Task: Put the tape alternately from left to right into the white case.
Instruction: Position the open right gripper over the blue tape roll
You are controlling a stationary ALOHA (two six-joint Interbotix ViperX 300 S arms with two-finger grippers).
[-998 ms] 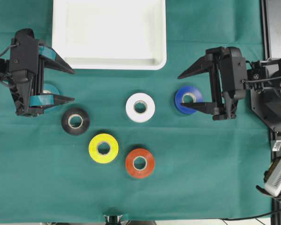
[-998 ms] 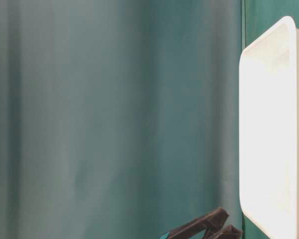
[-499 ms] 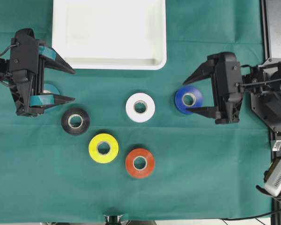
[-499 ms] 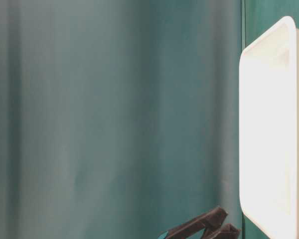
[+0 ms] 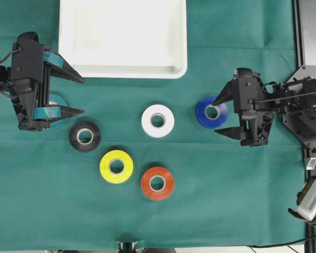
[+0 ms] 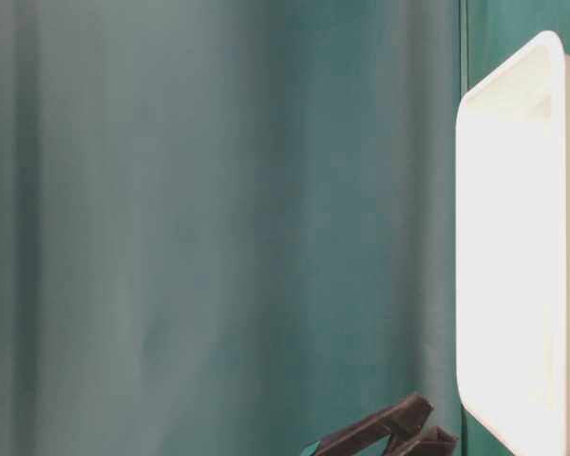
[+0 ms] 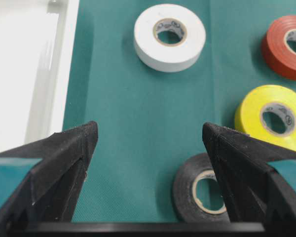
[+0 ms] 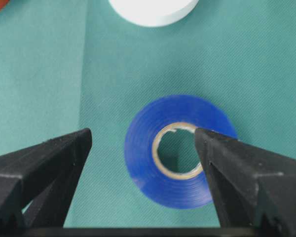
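Six tape rolls lie on the green counter [image 5: 210,200] below the white case [image 5: 122,38], a spread pincer at either side.

At far left the left pincer [image 5: 71,96] stands wide apart, gripping nothing, over the teal roll [image 5: 57,99], which is mostly hidden under it. Next come the black roll [image 5: 85,136], just off the pincer's lower tip, then the yellow roll [image 5: 116,166], the red-orange roll [image 5: 157,183] lowest of all, and the white roll [image 5: 157,120] near the middle. The white case sits at the top edge, above them, with no roll inside. Further right lies the blue roll [image 5: 211,112]. The right pincer [image 5: 218,115] is also spread wide and holds nothing; in the right wrist view one tip overlaps the blue roll's edge, the other stands clear of it.
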